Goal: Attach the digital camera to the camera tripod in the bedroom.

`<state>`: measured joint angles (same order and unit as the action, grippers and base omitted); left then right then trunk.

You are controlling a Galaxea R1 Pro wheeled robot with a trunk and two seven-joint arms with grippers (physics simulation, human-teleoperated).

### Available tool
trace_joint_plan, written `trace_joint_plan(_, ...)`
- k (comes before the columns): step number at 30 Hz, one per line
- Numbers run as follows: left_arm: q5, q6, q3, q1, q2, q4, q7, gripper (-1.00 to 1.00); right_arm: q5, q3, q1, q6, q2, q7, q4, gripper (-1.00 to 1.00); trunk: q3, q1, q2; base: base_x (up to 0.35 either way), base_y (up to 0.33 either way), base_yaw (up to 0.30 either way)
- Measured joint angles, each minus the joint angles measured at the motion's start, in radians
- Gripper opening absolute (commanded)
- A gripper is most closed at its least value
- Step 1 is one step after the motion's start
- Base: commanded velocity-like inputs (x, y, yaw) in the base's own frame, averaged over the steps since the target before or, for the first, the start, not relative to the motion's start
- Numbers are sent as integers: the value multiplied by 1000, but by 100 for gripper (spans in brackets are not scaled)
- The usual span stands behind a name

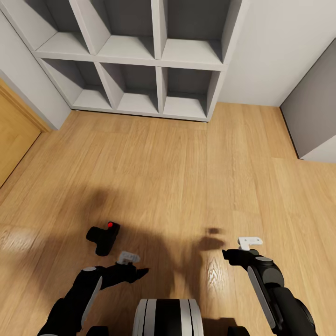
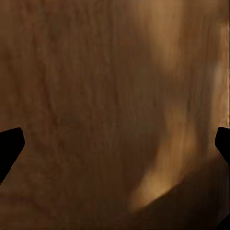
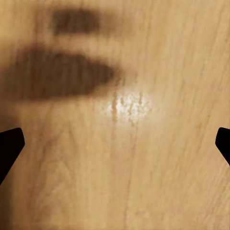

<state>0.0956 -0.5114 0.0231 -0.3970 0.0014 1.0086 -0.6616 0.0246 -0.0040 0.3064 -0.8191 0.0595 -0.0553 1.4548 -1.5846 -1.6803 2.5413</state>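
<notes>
The camera [image 1: 103, 237] lies on the wood floor [image 1: 168, 163], near the robot and to its left, with its red button [image 1: 111, 225] facing up. It is a small black body, resting free, with nothing touching it.

The left gripper [image 1: 129, 263] hangs low just near-right of the camera, close beside it but apart from it. Its white bracket shows in the head view, and in the left wrist view the two dark fingers [image 2: 9, 146] sit at opposite edges with shaded floorboards between them, so it is spread wide and holds nothing.

The right gripper [image 1: 243, 248] hovers over the floor at the right, well apart from the camera. In the right wrist view its fingers [image 3: 10, 143] also stand at the two edges, with bare floor, a bright glint and a dark shadow between them: spread wide and empty.

Far across the floor stands a grey cube shelf [image 1: 140, 56] against the wall, its compartments open to the room. A wooden door [image 1: 14, 135] shows at the far left, and a grey cabinet [image 1: 312, 116] at the right. The robot's white and black trunk [image 1: 168, 317] sits at the near edge between the arms.
</notes>
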Motion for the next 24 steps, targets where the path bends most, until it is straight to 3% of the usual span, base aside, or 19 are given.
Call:
trace_joint_plan(7,2,-4,-5,0,-40,1,68,100,0,0,0,1,0,-1,-1,100,0,0,0,0,0,0)
trace_joint_plan(13,2,-16,-8,0,-107,-2,135,100,0,0,0,1,0,-1,-3,100,0,0,0,0,0,0)
trace_joint_plan(16,2,-46,-9,0,-140,-5,159,100,0,0,0,1,0,-1,-3,100,0,0,0,0,0,0)
trace_joint_plan(17,1,-75,-9,0,-155,-7,200,100,0,0,0,1,0,-1,-5,100,0,0,0,0,0,0)
trace_joint_plan(24,-1,-95,-12,0,-165,-8,253,100,0,0,0,2,0,-1,-6,100,-4,0,0,0,0,0)
